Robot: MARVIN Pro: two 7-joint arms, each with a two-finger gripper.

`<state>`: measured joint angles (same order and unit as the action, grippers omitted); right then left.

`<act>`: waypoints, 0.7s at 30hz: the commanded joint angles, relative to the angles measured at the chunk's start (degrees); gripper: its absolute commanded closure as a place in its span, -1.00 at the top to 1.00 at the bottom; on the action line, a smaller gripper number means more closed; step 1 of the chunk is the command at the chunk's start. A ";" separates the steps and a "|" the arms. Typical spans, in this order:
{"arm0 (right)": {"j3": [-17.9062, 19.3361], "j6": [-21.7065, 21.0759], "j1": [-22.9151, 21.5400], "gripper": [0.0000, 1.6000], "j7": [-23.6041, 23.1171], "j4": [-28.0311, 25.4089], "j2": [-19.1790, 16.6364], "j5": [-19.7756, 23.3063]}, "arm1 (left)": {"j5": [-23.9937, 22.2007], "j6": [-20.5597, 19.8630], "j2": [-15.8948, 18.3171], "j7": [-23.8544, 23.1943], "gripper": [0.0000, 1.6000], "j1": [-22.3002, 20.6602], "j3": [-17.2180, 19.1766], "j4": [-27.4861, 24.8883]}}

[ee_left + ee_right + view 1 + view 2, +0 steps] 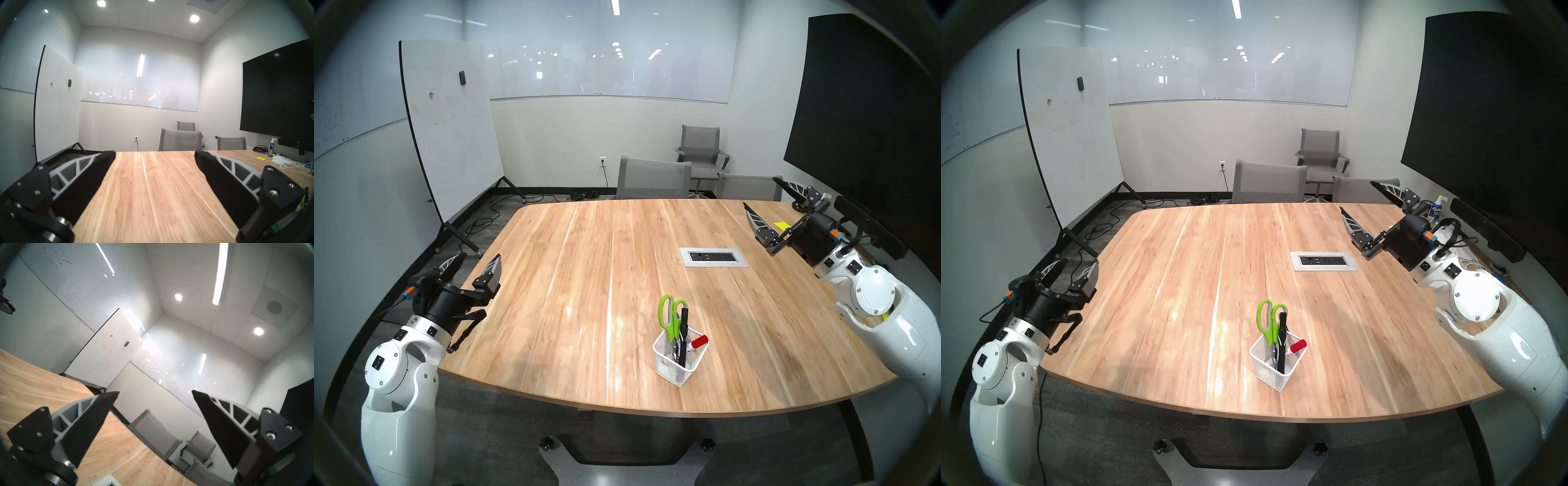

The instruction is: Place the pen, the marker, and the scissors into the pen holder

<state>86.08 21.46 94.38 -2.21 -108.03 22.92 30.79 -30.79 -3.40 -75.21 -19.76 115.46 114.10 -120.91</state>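
Three chairs behind table, power outlet inset

Scissors blades sat down inside the pen holder, seen only through the mesh. Pen showed as a blue sliver behind the black marker (band not discernible). Marker lettering was too small to read. Neither wrist view caught the holder; the right wrist view was blurred.

glossy white arm shells, black wrists, gripper fingers black with grey ribs
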 commanded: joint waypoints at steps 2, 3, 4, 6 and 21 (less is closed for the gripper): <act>4.80 -7.53 3.78 1.00 -5.00 -1.96 -6.25 11.50 | -0.11 -0.08 -0.02 0.01 1.00 -0.05 0.20 -1.07; 5.26 -8.46 4.12 1.00 -5.78 -1.97 -6.69 12.70 | -0.11 -0.09 -0.03 0.01 1.00 -0.05 0.20 -1.08; 6.27 -9.74 4.95 1.00 -6.68 -2.05 -7.46 13.74 | -0.10 -0.12 -0.05 0.01 1.00 -0.04 0.22 -1.11; 7.48 -12.68 5.93 1.00 -9.42 -1.98 -9.11 16.65 | -0.08 -0.14 -0.09 -0.01 1.00 -0.05 0.23 -1.13; 18.00 -28.45 13.05 1.00 -24.88 0.36 -11.05 26.40 | 0.02 -0.78 -0.38 0.04 1.00 0.03 0.42 -1.55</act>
<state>100.18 -2.71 104.37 -22.48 -108.21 13.17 54.73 -30.63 -3.84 -75.58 -19.90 115.43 114.32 -121.03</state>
